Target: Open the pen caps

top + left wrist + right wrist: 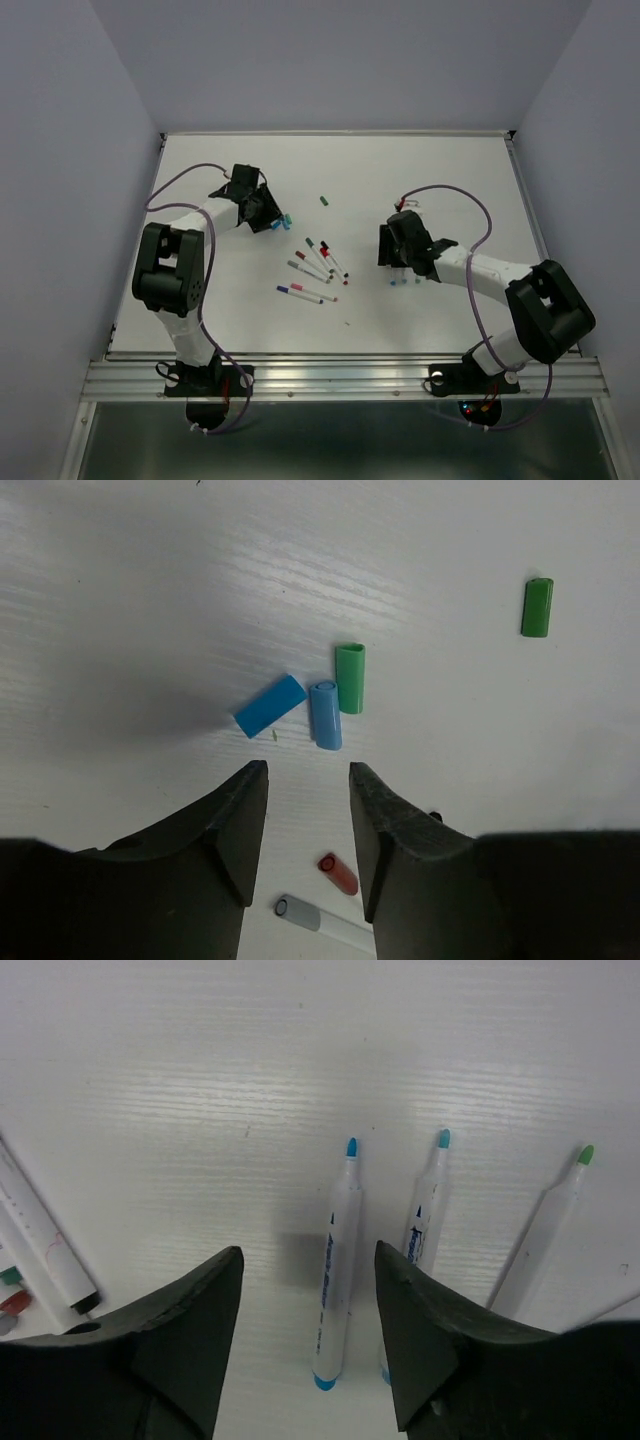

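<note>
Three loose pen caps lie just ahead of my left gripper [308,770]: a blue cap [270,705], a lighter blue cap [325,715] and a green cap [350,678]. Another green cap [537,607] lies farther off, alone. A red-capped pen [338,873] rests on the table under the open, empty jaws. My right gripper [308,1255] hangs open over an uncapped blue-tipped pen [335,1265], beside a second blue-tipped pen [428,1210] and a green-tipped pen [545,1230]. In the top view the left gripper [268,214] is at the back left and the right gripper [403,262] is right of centre.
Several capped pens [315,265] lie fanned out mid-table between the arms. The lone green cap [324,200] sits behind them. A grey-ended pen [320,920] lies under the left fingers. Capped pens [45,1250] show at the left edge of the right wrist view.
</note>
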{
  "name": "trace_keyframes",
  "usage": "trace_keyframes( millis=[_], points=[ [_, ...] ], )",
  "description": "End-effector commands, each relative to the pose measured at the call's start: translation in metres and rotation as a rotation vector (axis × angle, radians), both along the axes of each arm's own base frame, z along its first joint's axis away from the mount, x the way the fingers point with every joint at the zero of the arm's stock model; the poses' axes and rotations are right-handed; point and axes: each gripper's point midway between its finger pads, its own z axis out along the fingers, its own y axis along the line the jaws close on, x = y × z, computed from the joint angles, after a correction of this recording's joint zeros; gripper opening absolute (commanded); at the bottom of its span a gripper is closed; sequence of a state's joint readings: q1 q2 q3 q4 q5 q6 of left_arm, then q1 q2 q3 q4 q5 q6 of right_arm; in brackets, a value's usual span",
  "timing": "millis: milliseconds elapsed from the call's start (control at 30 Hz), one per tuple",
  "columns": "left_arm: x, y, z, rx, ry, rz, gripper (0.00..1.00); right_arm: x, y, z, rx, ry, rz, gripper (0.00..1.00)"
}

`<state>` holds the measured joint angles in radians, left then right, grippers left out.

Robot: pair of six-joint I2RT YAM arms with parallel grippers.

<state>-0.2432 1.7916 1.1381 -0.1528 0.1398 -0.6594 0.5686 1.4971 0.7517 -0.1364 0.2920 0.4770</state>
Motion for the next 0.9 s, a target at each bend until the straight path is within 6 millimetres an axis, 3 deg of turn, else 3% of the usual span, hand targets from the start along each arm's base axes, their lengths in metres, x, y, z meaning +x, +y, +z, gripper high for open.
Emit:
trace_keyframes(
  millis=[0, 100, 167, 200, 367, 467, 667, 867],
  points=[
    [0.004, -0.005, 0.049, -0.024, -0.113, -0.029, 0.60, 0.019, 0.024, 0.053, 0.078, -0.133, 0.127, 0.71],
    [0.002, -0.004, 0.066, -0.023, -0.153, -0.034, 0.85, 0.019, 0.038, 0.073, 0.127, -0.201, 0.228, 0.75],
    [-0.001, 0.000, 0.079, -0.017, -0.183, -0.026, 0.99, 0.015, 0.058, 0.086, 0.168, -0.256, 0.315, 0.84],
    [-0.002, 0.000, 0.083, -0.015, -0.190, -0.025, 0.99, 0.012, 0.065, 0.089, 0.178, -0.261, 0.371, 1.00],
    [-0.009, 0.002, 0.120, -0.026, -0.291, -0.046, 0.99, 0.005, 0.097, 0.087, 0.146, -0.262, 0.512, 1.00],
    [-0.016, 0.006, 0.136, -0.024, -0.347, -0.044, 0.99, 0.014, 0.101, 0.076, 0.046, -0.248, 0.510, 1.00],
    [-0.026, 0.016, 0.148, 0.000, -0.389, -0.023, 0.99, 0.021, 0.109, 0.048, -0.084, -0.164, 0.592, 1.00],
    [-0.027, 0.016, 0.147, 0.001, -0.391, -0.026, 0.99, 0.024, 0.116, 0.030, -0.156, -0.137, 0.647, 1.00]
  ],
)
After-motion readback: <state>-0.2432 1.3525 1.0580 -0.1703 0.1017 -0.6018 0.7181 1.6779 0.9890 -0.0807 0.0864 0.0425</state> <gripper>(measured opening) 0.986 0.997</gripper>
